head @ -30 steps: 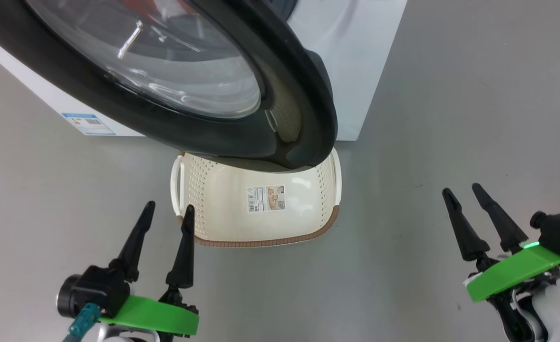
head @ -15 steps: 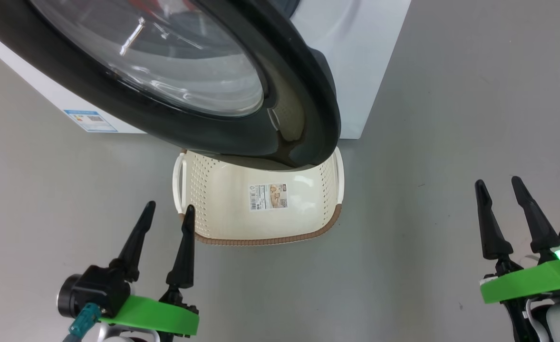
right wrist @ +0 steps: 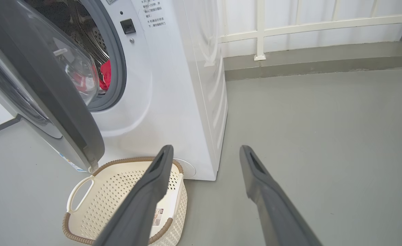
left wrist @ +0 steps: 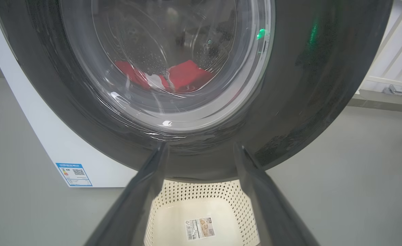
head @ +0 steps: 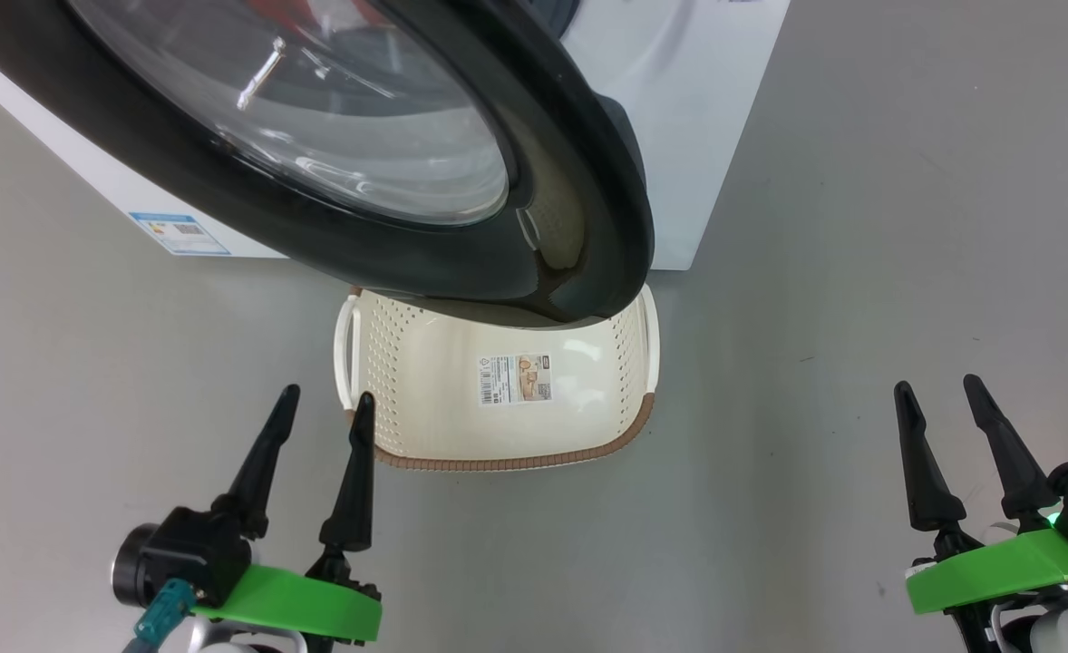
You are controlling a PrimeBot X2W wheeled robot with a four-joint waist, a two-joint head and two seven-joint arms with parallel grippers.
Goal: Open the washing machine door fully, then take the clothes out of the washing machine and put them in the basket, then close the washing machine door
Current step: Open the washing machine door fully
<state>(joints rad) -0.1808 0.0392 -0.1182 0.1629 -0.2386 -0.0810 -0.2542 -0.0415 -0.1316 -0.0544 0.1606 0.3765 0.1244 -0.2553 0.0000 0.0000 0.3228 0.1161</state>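
The door (head: 588, 181) stands ajar above the basket (head: 498, 462); left gripper (head: 328, 393) just left of it, right gripper (head: 936, 382) well right (both spread, empty).

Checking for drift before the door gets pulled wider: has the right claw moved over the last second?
Yes. In the head view the right claw has shifted rightward, farther from the basket, and sits slightly lower in that view.

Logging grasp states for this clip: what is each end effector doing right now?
Left end effector: open, holding nothing.
Right end effector: open, holding nothing.
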